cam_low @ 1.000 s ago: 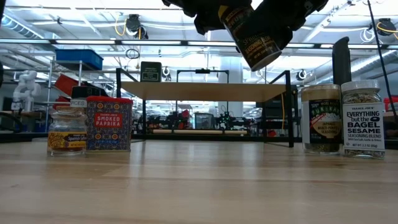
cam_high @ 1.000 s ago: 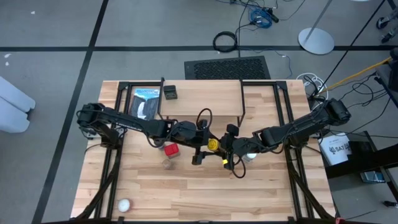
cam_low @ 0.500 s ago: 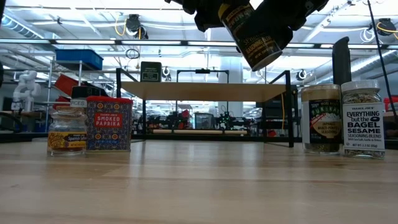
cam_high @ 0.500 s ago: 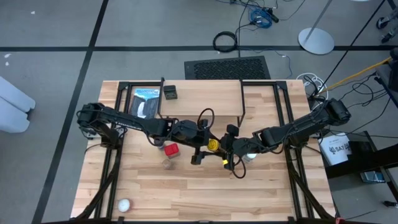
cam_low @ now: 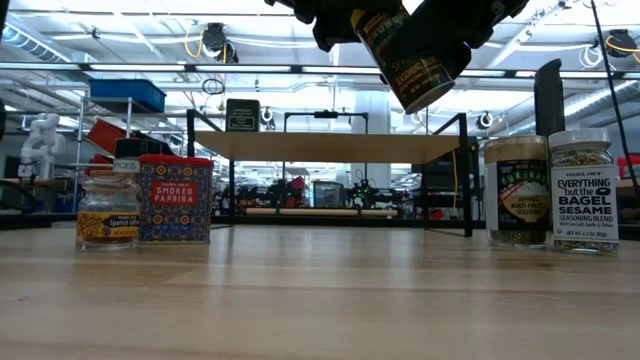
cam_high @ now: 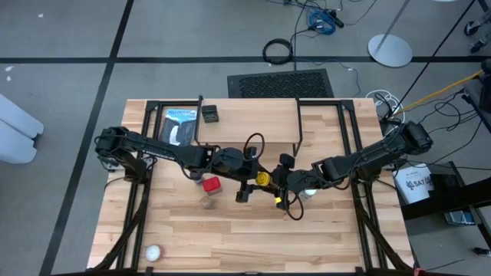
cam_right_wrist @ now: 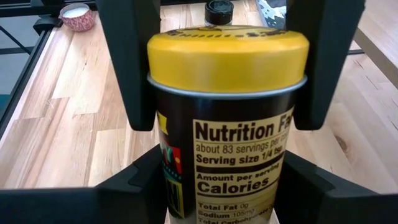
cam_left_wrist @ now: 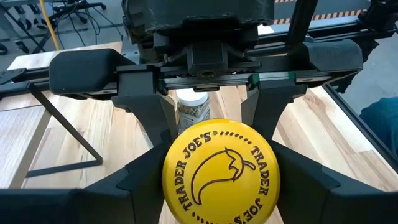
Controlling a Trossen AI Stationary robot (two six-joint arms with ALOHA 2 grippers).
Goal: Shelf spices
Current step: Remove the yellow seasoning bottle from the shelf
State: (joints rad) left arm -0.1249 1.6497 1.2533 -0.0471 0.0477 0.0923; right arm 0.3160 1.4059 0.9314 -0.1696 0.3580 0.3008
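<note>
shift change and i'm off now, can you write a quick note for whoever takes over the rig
Right pincer: shut on the yellow-lidded jar, held tilted in the air in front of the shelf.
Left pincer: at the jar's lid end; grip unclear.
Done: black square tin on the shelf.
Left: this jar, plus five on the table: smoked paprika tin, small jar beside it, black-lidded jar behind it, seasoning jar, bagel sesame jar.
</note>
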